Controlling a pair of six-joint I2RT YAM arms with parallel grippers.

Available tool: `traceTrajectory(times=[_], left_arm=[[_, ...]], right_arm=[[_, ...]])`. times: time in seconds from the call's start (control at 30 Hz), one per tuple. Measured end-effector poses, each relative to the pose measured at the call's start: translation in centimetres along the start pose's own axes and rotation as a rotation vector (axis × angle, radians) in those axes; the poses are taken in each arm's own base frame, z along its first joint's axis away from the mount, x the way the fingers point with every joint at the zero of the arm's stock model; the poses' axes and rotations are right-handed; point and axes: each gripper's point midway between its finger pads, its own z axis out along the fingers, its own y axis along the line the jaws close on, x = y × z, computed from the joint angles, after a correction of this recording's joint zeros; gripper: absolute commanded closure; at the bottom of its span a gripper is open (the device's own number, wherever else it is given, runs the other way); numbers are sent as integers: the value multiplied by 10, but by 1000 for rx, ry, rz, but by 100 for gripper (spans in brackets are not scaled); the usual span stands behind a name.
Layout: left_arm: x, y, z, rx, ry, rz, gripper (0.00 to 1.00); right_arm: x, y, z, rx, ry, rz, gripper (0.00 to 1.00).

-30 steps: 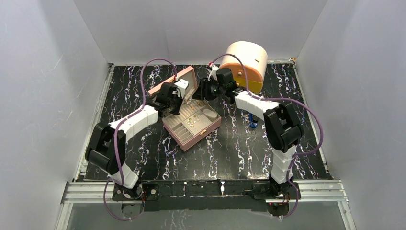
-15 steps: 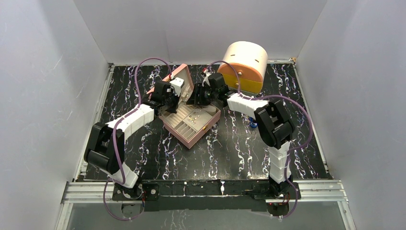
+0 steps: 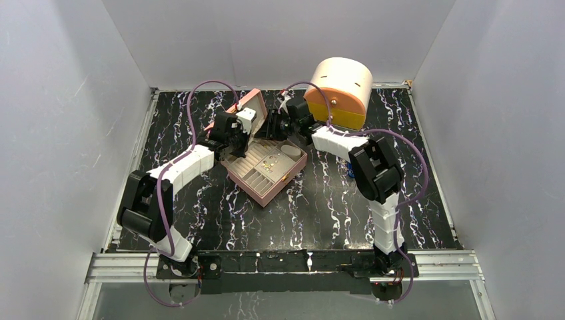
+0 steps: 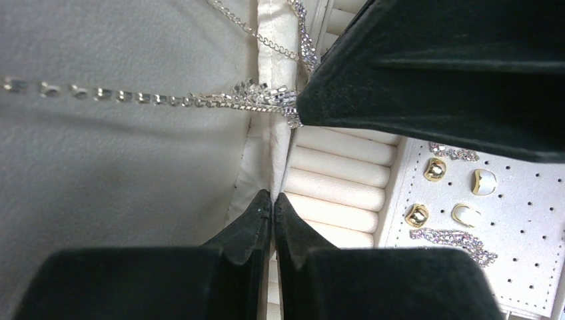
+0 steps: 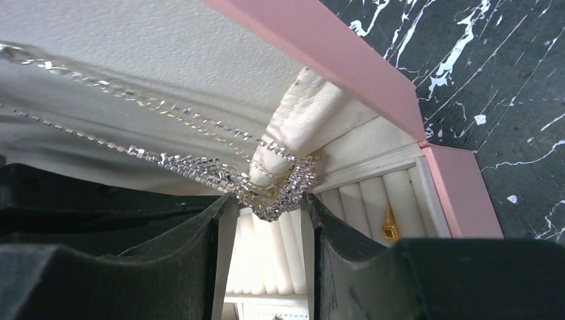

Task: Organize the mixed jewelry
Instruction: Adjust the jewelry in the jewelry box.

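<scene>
While the rhinestone necklace (image 5: pixel 180 165) is lying draped across the white lining of the raised lid (image 3: pixel 248 105), its V-shaped pendant (image 5: pixel 280 193) is hanging over the padded seam at the hinge of the pink jewelry box (image 3: pixel 286 181). A small gold piece (image 5: pixel 390 227) is sitting tucked among the cream ring rolls (image 4: pixel 340 175) just below. Beside the rolls, gold studs (image 4: pixel 434 169), white-faced earrings (image 4: pixel 483 181) and short rhinestone strips (image 4: pixel 453 239) are resting on a perforated white card (image 4: pixel 526 267) inside the tray.

The right end effector (image 5: pixel 268 200) is straddling the pendant, its jaws standing apart with the sparkling piece in the gap between them; whether the pads are pressing on it cannot be told. The left end effector (image 4: pixel 272 200) is staying at the seam between lining and rolls, its jaws nearly shut, most likely on the white fabric there, near the necklace but apart from it.

In the top view both arms are reaching in over the back of the open box, their tips close together. The box is sitting on the dark marbled desk (image 3: pixel 320 213). A round cream-and-orange container (image 3: pixel 340 87) is standing behind the right arm, and a blue object (image 3: pixel 350 172) is showing partly from under it.
</scene>
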Motion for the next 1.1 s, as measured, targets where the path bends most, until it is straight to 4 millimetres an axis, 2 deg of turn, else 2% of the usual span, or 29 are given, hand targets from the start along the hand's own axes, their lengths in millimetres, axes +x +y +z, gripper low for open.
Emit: traceTrajectory(times=[0.1,0.43,0.5,0.77,0.93,1.03,1.1], left_arm=[[0,0,0,1,0,0,100],[0,0,0,3,0,0,100],[0,0,0,4,0,0,100],[0,0,0,10,-1,10,100],[0,0,0,11,-1,16,100],[0,0,0,10,-1,16,100],[0,0,0,10,-1,17,100]], right_arm=[[2,-4,4,7,8,9,61],[-1,2,4,0,12,31,96],[-2,3,5,-2,11,35,100],[-5,11,4,-32,14,49,100],[-18,28,3,-74,-5,47,99],[-28,38,2,-98,-27,32,90],[-30,37,2,-88,-39,28,79]])
